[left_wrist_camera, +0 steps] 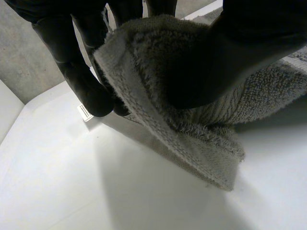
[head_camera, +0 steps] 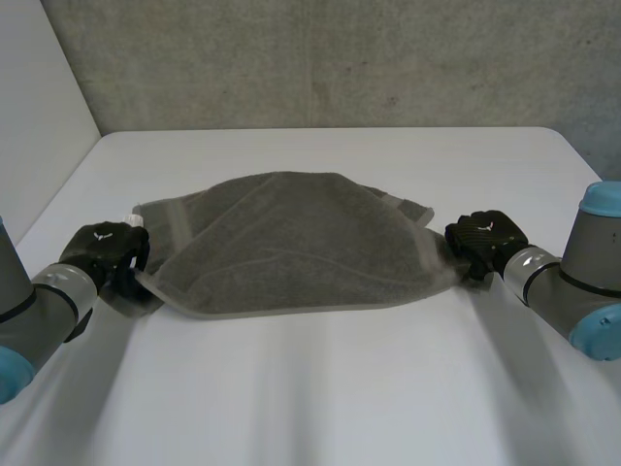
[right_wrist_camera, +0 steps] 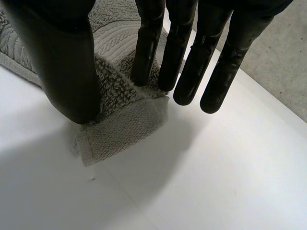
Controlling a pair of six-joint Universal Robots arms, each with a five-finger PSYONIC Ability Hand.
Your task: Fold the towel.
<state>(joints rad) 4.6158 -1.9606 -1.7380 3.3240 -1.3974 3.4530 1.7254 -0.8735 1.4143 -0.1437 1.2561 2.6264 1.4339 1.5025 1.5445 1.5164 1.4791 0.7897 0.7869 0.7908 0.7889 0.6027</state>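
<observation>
A grey towel [head_camera: 291,233] lies spread across the middle of the white table [head_camera: 320,388], loosely doubled over with its near edge raised a little. My left hand [head_camera: 102,250] is at the towel's near left corner. There the thumb [left_wrist_camera: 249,48] presses the thick hemmed corner [left_wrist_camera: 192,139] against the curled fingers [left_wrist_camera: 81,81], holding it off the table. My right hand [head_camera: 485,236] is at the near right corner. Its thumb [right_wrist_camera: 62,62] and straight fingers [right_wrist_camera: 148,52] are half open, with the bunched corner [right_wrist_camera: 120,120] between them.
A small white tag [head_camera: 136,221] shows beside the left hand at the towel's edge. A grey wall [head_camera: 320,58] rises behind the table's far edge, and a pale panel [head_camera: 39,126] stands at the left. Bare white tabletop lies in front of the towel.
</observation>
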